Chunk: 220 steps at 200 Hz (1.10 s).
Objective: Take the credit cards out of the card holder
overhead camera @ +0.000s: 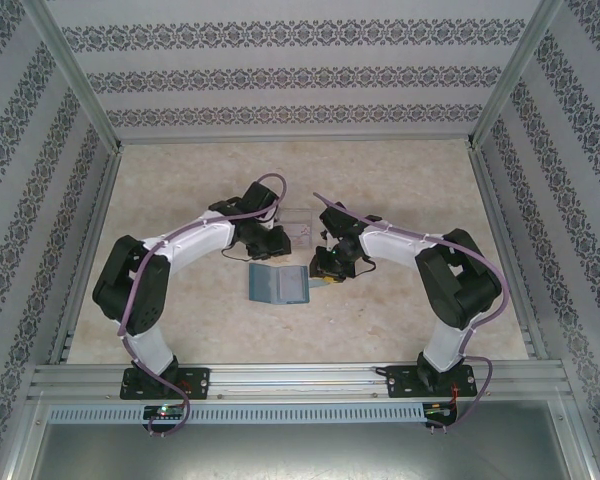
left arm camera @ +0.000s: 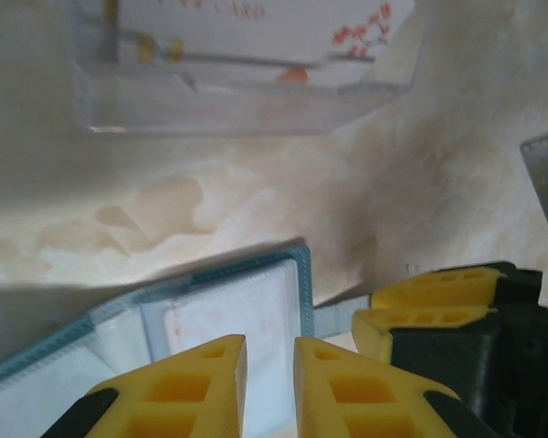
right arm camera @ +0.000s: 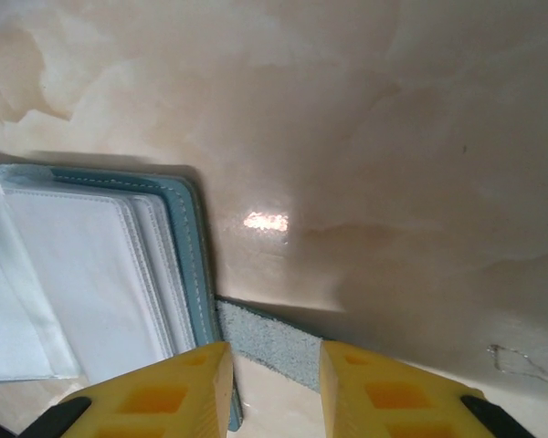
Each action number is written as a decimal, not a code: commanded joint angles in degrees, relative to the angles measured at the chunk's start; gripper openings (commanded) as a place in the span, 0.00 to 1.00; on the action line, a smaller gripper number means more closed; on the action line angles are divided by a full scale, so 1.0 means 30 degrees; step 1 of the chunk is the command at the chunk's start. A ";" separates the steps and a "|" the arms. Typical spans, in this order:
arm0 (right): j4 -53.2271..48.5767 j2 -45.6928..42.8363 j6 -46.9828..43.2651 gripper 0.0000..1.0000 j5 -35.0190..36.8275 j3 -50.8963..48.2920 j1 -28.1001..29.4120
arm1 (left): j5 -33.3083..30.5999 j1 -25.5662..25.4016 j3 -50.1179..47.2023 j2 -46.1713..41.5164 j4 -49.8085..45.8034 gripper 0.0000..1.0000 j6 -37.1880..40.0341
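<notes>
My left fingers point(left arm camera: 269, 383) hover slightly parted, empty, over the open holder point(overhead camera: 278, 284) on the tabletop point(overhead camera: 400, 180); right fingers point(right arm camera: 274, 388) straddle its strap point(right arm camera: 260, 342). Next, I'd pinch a card point(left arm camera: 228, 315) from its sleeve.

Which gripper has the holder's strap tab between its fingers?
The right gripper: the grey-blue strap tab of the card holder runs into its gap. The left gripper hovers over a clear sleeve, its gap empty.

A test booth in a lab: patterned wallpaper panels point(overhead camera: 40, 180) and aluminium framing point(overhead camera: 300, 378) box in the marble-look table point(overhead camera: 400, 190) beyond the pincers.
</notes>
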 commanded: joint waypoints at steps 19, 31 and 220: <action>-0.0369 0.0502 -0.0345 0.31 0.0514 -0.0309 -0.0192 | 0.0953 -0.1223 -0.0311 0.0549 0.0116 0.21 -0.1109; -0.0341 0.0591 -0.0374 0.31 0.0500 -0.0302 -0.0196 | 0.1173 -0.1393 -0.0593 0.0582 0.0402 0.21 -0.1470; -0.0355 0.0945 -0.0431 0.29 0.0390 0.0036 -0.0270 | 0.2735 -0.2244 -0.1149 0.2763 0.1919 0.15 -0.2319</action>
